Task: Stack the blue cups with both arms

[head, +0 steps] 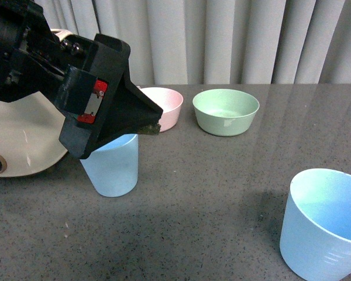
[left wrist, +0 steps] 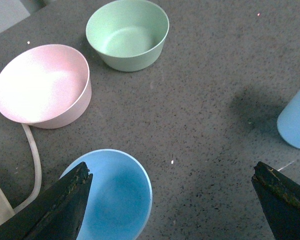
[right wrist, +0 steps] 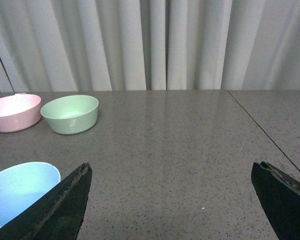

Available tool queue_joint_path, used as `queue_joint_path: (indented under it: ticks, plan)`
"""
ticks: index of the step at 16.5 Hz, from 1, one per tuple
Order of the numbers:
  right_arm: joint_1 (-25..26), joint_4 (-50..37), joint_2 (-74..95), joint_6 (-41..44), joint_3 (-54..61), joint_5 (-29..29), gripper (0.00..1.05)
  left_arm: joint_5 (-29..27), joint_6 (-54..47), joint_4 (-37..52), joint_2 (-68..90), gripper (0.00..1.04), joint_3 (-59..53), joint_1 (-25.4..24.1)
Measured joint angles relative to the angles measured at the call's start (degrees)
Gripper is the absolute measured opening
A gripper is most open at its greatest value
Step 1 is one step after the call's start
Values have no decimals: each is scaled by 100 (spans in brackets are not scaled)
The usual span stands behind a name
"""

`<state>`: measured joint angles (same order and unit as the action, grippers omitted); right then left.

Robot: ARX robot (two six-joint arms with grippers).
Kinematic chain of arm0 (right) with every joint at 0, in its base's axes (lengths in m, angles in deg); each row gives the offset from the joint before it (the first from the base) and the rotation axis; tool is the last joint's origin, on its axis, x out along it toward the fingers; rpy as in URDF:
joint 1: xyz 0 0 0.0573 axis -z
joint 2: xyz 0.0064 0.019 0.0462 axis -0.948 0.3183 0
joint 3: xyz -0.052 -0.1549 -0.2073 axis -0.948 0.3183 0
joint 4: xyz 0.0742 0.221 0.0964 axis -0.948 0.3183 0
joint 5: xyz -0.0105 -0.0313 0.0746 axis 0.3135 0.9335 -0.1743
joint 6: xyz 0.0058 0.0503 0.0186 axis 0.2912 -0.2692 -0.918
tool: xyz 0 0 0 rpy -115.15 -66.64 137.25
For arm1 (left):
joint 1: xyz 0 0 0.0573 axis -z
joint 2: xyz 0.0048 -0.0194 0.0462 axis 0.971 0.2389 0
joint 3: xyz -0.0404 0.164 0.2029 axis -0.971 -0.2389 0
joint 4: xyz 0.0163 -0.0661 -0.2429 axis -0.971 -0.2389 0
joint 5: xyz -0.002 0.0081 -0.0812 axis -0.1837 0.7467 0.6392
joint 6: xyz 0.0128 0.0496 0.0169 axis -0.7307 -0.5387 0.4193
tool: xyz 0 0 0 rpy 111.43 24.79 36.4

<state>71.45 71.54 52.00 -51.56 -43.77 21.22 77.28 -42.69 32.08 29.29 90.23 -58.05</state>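
Front view: the left blue cup (head: 111,170) is standing upright, mouth up, at lower left of centre on the table (head: 222,187). The right blue cup (head: 324,225) is standing upright in the lower right corner, cropped by the frame edge. The two are sitting well apart, both long axes running vertical.

The left end effector (left wrist: 172,205) is hanging over the left cup and covering part of its rim in the front view. Its jaws are gaping wide, gripping nothing. In the left wrist view that cup is lying off by one finger (left wrist: 65,200), not centred between the jaws, so I'm judging a sideways shift is needed before closing.

The right end effector (right wrist: 172,205) is not showing in the front view. In the right wrist view its jaws are also spread wide and empty, with the right cup's rim peeking beside one finger. Each arm is sitting nearer its own-side cup.

Behind the cups, the pink bowl (head: 167,105) and green bowl (head: 225,111) are sitting side by side at upper centre, in front of a grey curtain (head: 251,35). Neither cup is lifted yet, so stacking is not begun by my read.
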Motion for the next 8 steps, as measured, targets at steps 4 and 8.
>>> queue_joint_path:
  ticks: [4,8]
  plan:
    - [0,0,0,0,0,0,98,-284,-214,-131,616,98,109,13]
    - [0,-2,0,0,0,0,98,-321,-369,-155,800,98,116,50]
